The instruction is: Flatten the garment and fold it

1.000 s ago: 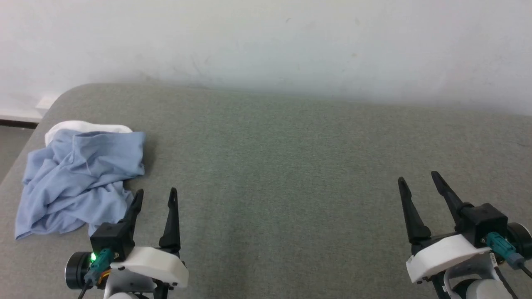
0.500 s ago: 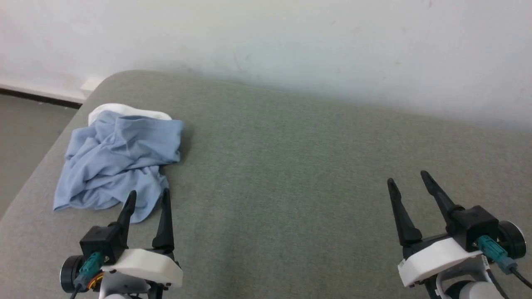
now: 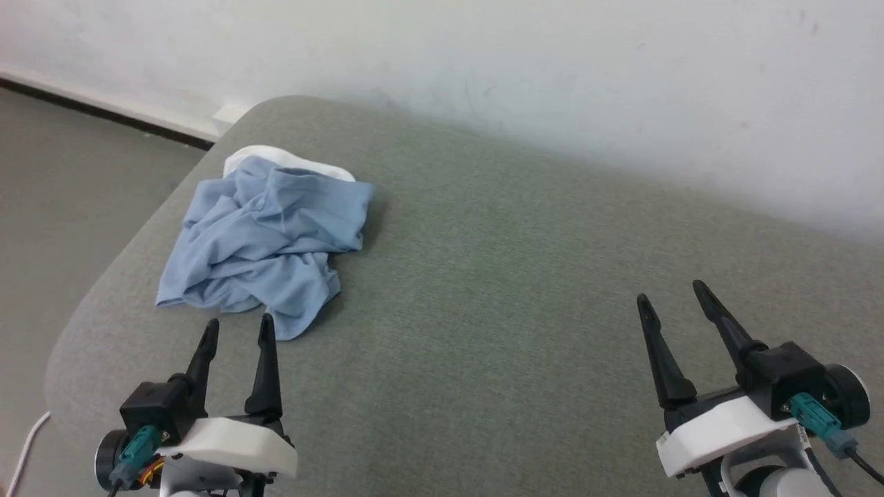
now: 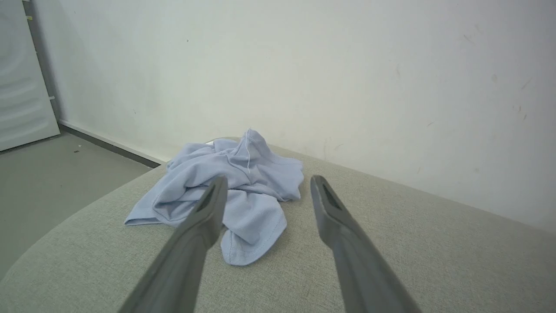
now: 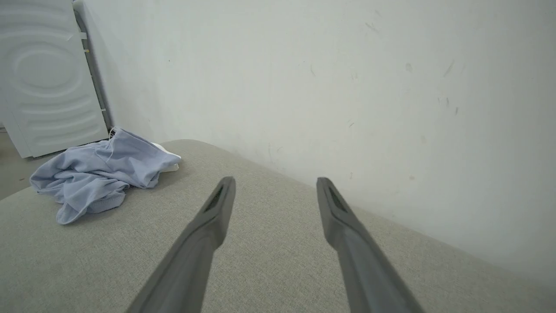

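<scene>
The garment (image 3: 266, 235) is a light blue shirt lying crumpled in a heap near the far left corner of the grey-green padded surface (image 3: 518, 276), with a strip of white cloth showing at its far edge. My left gripper (image 3: 238, 326) is open just short of the heap's near hem, touching nothing. The left wrist view has the garment (image 4: 234, 191) straight ahead between and beyond the open fingers. My right gripper (image 3: 673, 293) is open at the lower right, far from the shirt. In the right wrist view the garment (image 5: 100, 169) lies off to the left.
A white wall (image 3: 552, 69) runs right behind the padded surface. The surface's rounded left edge (image 3: 90, 317) drops to a grey floor (image 3: 69, 179). A white appliance (image 5: 43, 78) stands at the left by the wall. A white cable (image 3: 21, 455) lies on the floor.
The head camera has turned left, so the whole picture has shifted right and the floor has come into view. Both grippers stay open with nothing in them, and the garment lies as before.
</scene>
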Available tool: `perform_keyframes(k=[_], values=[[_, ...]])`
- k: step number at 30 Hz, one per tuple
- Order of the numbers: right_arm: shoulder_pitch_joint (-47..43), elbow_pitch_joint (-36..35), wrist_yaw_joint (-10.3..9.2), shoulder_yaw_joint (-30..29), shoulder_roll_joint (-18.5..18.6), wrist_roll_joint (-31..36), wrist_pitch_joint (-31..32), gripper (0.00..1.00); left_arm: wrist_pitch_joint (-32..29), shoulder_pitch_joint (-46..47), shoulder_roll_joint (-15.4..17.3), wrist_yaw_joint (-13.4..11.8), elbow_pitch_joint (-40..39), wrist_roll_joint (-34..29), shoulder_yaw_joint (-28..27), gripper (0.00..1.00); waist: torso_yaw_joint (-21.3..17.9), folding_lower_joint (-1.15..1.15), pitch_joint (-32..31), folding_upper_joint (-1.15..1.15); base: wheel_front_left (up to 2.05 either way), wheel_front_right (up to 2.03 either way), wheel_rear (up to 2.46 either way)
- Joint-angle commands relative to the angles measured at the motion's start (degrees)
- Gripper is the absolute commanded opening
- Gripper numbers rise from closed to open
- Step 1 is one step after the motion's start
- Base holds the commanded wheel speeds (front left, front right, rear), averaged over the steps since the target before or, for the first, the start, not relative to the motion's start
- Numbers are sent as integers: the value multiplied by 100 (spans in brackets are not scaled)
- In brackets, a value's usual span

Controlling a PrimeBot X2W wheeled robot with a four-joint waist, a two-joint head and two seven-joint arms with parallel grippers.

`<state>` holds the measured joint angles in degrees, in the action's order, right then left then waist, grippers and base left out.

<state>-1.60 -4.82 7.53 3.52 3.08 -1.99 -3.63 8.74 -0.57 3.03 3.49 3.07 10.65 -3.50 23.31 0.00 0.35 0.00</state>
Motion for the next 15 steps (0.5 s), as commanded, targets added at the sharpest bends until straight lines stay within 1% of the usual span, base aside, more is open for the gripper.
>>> perform_keyframes(k=[1,8,15], values=[[-37,-45,-3,7,-12,15,-37,100,70,9,-9,46,34,75,-35,100,156,0,48,0,0,0,0],[4,-80,-3,33,-13,12,-10,100,142,158,-10,73,44,202,-108,100,292,0,168,0,0,0,0],[111,-182,-3,81,-14,104,91,100,226,833,5,149,29,281,-380,100,294,0,448,0,0,0,0]])
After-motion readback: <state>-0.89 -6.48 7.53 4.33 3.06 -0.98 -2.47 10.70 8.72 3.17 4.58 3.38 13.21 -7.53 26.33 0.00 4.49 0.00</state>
